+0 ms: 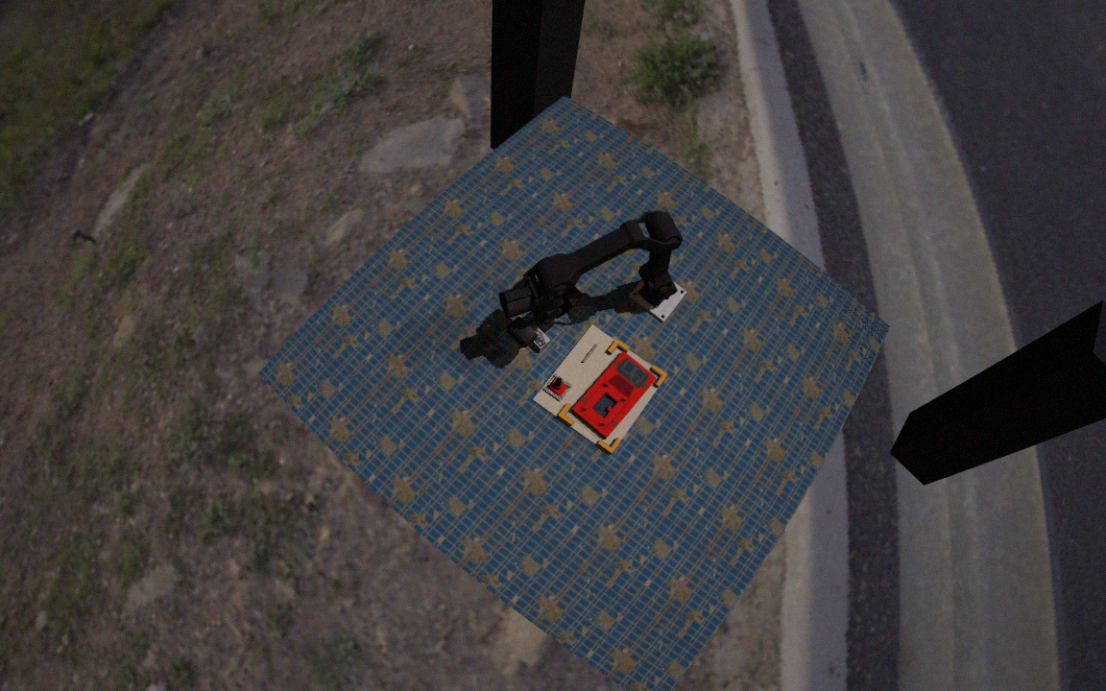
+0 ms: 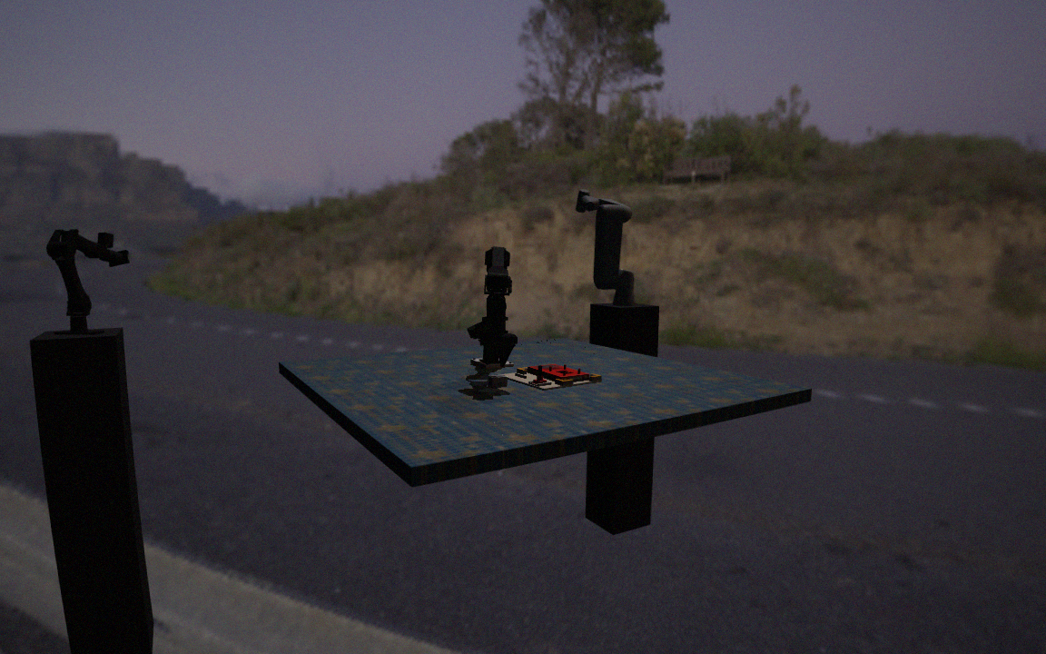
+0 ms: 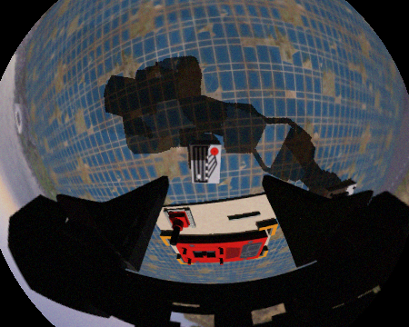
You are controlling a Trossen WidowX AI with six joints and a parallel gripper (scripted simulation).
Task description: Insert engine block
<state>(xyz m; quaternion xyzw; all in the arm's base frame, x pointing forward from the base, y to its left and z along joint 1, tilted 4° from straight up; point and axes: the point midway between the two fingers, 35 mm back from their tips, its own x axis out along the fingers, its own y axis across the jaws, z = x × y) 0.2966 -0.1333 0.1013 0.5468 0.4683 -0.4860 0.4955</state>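
Note:
The engine block [image 1: 540,340] [image 3: 205,164] is a small grey-white block with black slots and a red dot. It lies on the blue patterned table beside the cream board, outside the car body. The red car body [image 1: 621,399] [image 2: 563,370] [image 3: 233,252] lies on the board; its dark opening [image 1: 604,405] [image 3: 204,254] is empty. My gripper [image 3: 217,181] is open with nothing between its fingers. It hangs above the table near the block, which shows ahead between the fingertips in the wrist view. The rib is too small to make out.
The cream board [image 1: 572,368] [image 3: 215,218] carries orange corner brackets [image 1: 617,345] around the car body, a red part [image 1: 556,386] with an upright black knob, and a narrow slot [image 1: 589,353] [image 3: 244,215]. Two other arms [image 2: 72,276] [image 2: 607,243] stand on pillars beyond the table [image 1: 454,446].

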